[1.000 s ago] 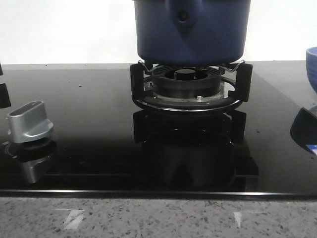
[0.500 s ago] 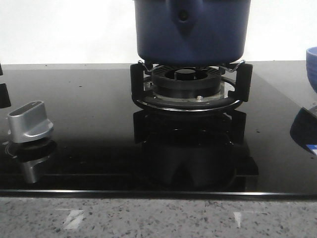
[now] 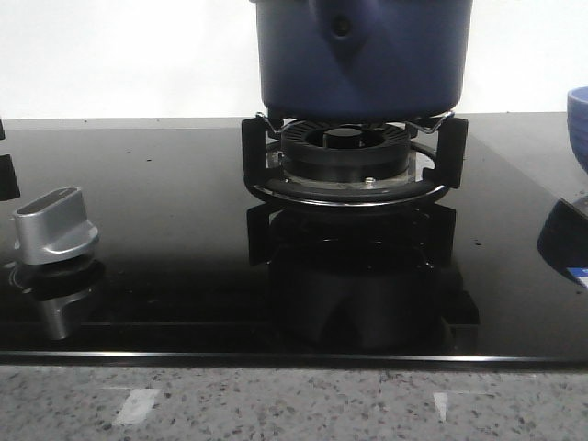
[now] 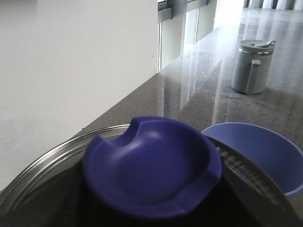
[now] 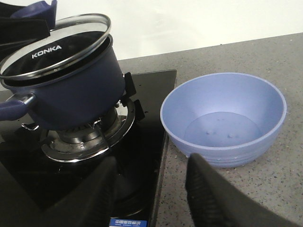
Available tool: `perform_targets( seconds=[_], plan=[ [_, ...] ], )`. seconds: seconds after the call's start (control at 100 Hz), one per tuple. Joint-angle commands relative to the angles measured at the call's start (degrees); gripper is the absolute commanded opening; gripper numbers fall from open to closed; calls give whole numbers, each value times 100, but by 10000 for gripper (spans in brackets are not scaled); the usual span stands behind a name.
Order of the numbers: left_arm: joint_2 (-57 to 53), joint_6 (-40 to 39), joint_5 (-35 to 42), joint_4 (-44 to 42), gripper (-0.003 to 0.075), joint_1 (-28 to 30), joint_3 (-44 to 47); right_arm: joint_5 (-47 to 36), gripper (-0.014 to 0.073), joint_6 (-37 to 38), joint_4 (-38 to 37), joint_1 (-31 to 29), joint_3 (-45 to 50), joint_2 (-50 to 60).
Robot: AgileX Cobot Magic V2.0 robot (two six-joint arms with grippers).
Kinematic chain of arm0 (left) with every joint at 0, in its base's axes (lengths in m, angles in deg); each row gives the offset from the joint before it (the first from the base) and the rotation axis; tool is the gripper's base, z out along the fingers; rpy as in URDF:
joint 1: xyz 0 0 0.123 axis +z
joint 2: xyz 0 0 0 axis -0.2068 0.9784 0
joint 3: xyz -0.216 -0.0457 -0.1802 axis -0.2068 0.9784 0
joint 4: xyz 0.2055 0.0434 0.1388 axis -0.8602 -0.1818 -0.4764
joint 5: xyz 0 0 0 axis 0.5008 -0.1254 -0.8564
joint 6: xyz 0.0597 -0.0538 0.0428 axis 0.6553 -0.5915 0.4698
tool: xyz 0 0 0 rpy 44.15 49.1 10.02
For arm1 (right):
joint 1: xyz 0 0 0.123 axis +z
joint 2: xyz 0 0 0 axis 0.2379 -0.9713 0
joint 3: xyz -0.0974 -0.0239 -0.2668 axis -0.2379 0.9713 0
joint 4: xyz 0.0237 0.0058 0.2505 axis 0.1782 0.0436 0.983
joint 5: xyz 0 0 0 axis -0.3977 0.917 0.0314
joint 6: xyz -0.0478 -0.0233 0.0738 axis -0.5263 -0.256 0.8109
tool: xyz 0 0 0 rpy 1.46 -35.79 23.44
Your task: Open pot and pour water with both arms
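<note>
Evidently the pot [image 3: 360,55] has shifted slightly rightward on the burner grate [image 3: 354,161] over the last second, consistent with the lid [image 5: 57,42] being raised; the right wrist view shows it tilted, one edge clear of the rim. The left hand can be seen only in part; the lid knob [image 4: 151,165] fills its camera, so a grip is likely but unconfirmed. The right hand [image 5: 156,189] stands spread and empty near the light blue bowl [image 5: 225,118] on the tabletop [image 5: 265,56]. Judgement: opening under way, pouring not begun.
</note>
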Motion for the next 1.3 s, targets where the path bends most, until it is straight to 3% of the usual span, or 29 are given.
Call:
perform_targets(
  seconds=[0.0, 0.39, 0.76, 1.07, 1.29],
  plan=[
    [-355, -75, -314, 573, 238, -46, -256, -419, 309, -42, 29, -29, -131, -113],
    [-656, -528, -325, 516, 239, 207, -264, -419, 309, -42, 108, -29, -131, -113],
    [-1238, -1857, -860, -987, 246, 895, -234, -392, 309, -42, 315, -29, -131, -113],
    [-2070, -1857, -837, -999, 271, 1349, 776, -340, 309, -42, 517, -29, -131, -113],
    [-2967, -1847, -468, -961, 271, 1625, 1836, 168, 309, 41, 609, -29, -267, -252]
  ],
)
